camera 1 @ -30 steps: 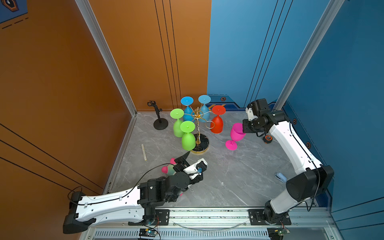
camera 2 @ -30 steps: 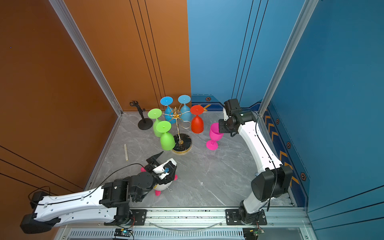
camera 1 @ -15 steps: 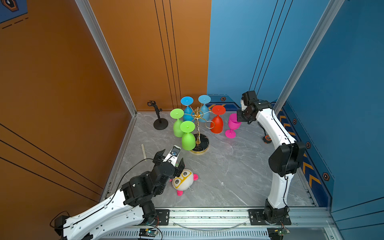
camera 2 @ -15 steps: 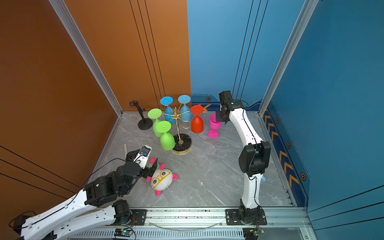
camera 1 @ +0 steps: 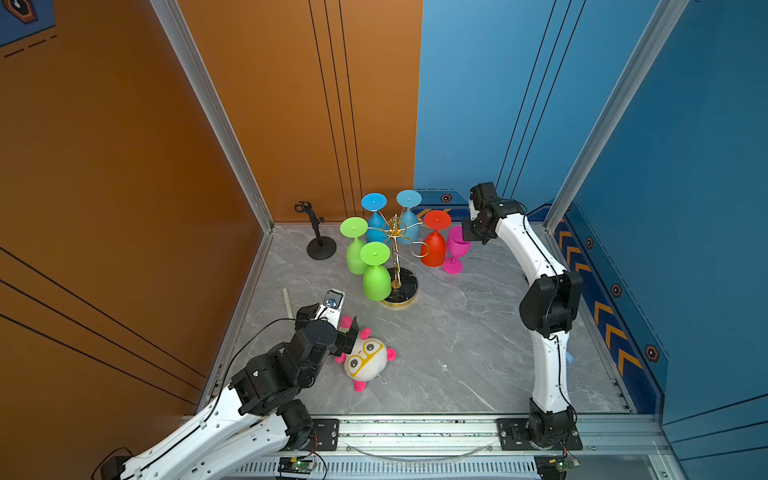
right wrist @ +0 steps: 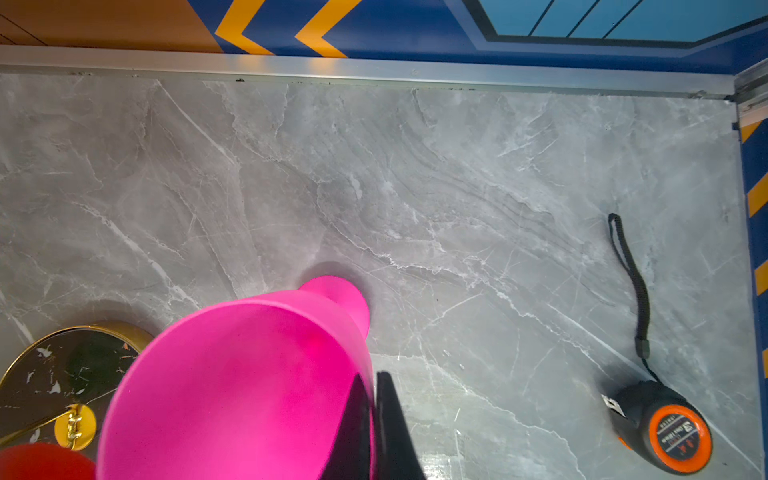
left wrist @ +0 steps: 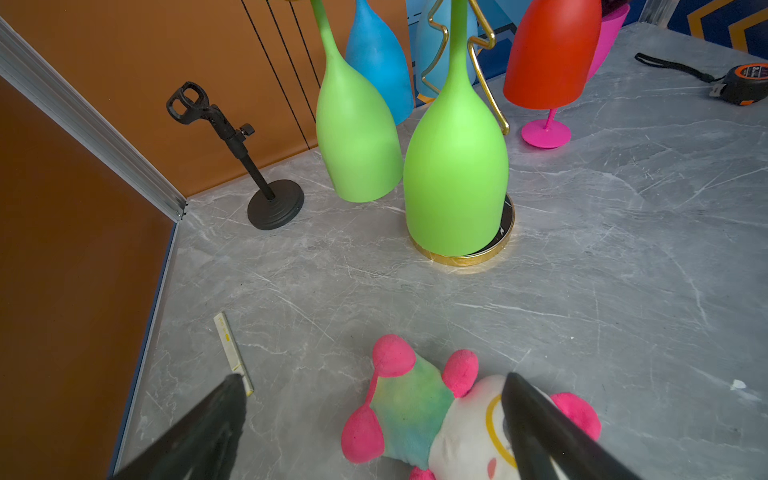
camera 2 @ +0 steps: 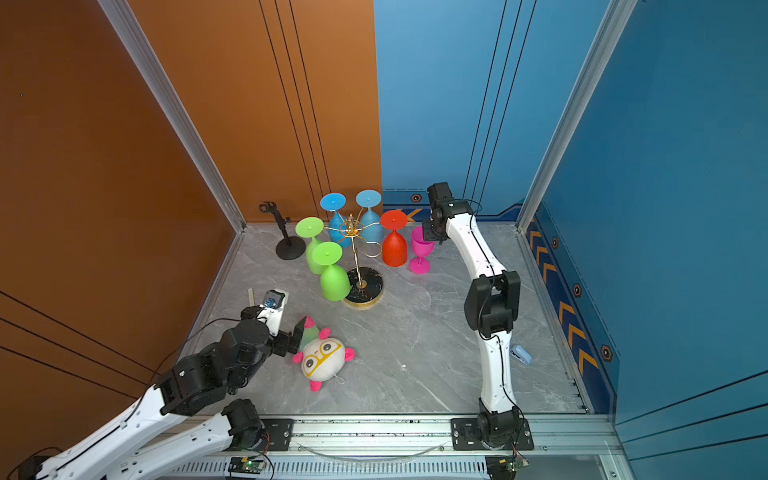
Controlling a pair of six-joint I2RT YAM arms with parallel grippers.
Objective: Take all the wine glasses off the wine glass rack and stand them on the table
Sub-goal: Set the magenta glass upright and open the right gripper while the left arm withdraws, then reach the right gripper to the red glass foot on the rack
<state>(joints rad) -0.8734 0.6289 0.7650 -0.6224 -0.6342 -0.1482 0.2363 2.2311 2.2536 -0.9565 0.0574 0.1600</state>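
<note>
The wine glass rack (camera 1: 405,286) stands near the worktop's (camera 1: 457,340) far edge. The pink wine glass (camera 1: 457,245) is upright just beside it, off its arms; my right pincer (right wrist: 372,411) clamps its rim. My left pincer (left wrist: 372,377) gapes wide over the plush toy (camera 1: 368,363).

Pink glass (camera 1: 457,246) now beside red glass (camera 1: 433,249); left gripper (left wrist: 372,378) backed off plush (camera 1: 365,363).

no text reads clearly; the tape measure (right wrist: 660,428) label (orange disc) is too blurred.
</note>
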